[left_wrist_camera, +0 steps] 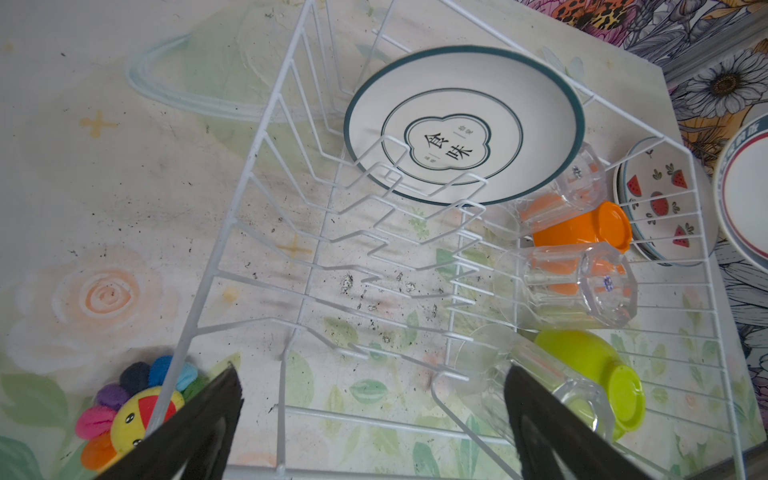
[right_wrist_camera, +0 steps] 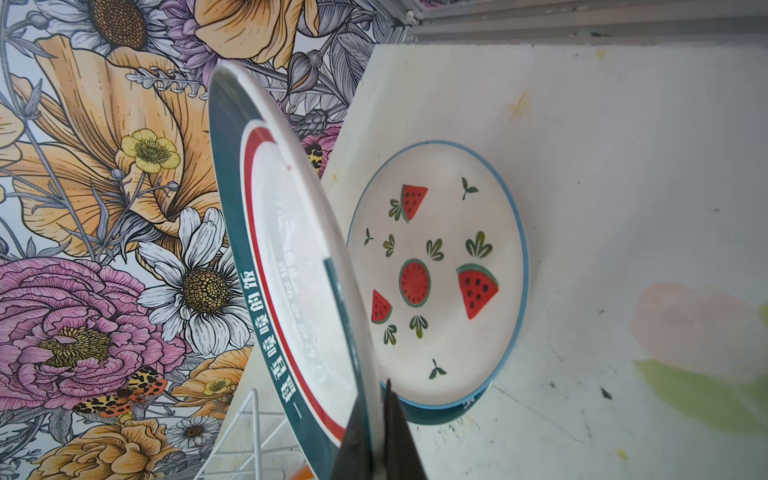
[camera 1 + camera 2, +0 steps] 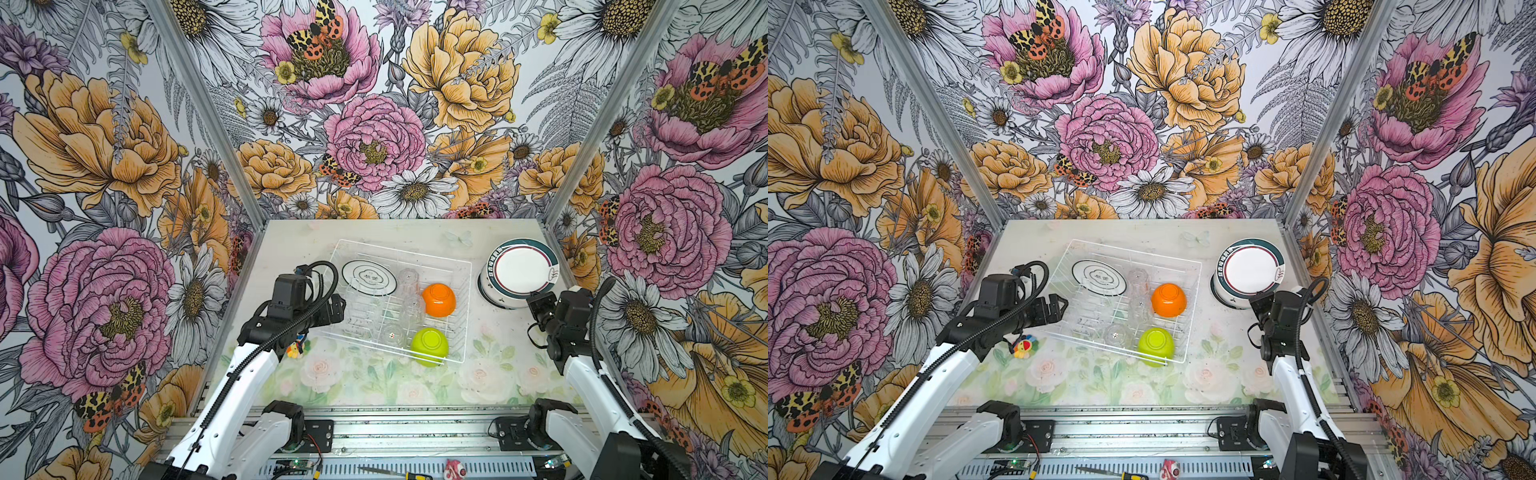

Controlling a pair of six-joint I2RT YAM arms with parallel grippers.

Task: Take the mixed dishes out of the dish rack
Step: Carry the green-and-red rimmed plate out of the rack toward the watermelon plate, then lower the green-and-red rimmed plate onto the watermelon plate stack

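**A:** Where does the dish rack (image 3: 405,250) sit?

**B:** Mid-counter (image 3: 490,374), turned a little askew. Taking the rack's centre as the dial in both top views, the motif plate (image 3: 369,277) leans in the prong slots at 10 o'clock. The orange bowl (image 3: 439,299) is at 3 o'clock and the lime-green bowl (image 3: 430,345) at 5 o'clock, both with their bases turned up. The clear cups (image 3: 413,307) run down the middle from 12 to 6 o'clock, at least two of them lying on their sides.

**A:** And the left claw (image 1: 372,370)?

**B:** It hangs at the rack's 9 o'clock wall with its fingers spread wide and nothing gripped. In the left wrist view, one finger lies by the rack's outer wire near a flower toy (image 3: 1025,347). The other finger overlaps the nearest cup, though I can't tell if it touches. The toy lies on the counter just outside the rack at 8 o'clock.

**A:** What about the right claw (image 2: 376,415)?

**B:** It is pinched tight on the edge of the teal-rimmed plate (image 3: 521,268), out past the rack at 2 o'clock. The plate is held face up, and its white face and red inner ring show in both top views.

**A:** Is anything under it?

**B:** The watermelon plate (image 2: 440,274) lies flat on another dish right beneath. I can't tell whether the held plate touches it.
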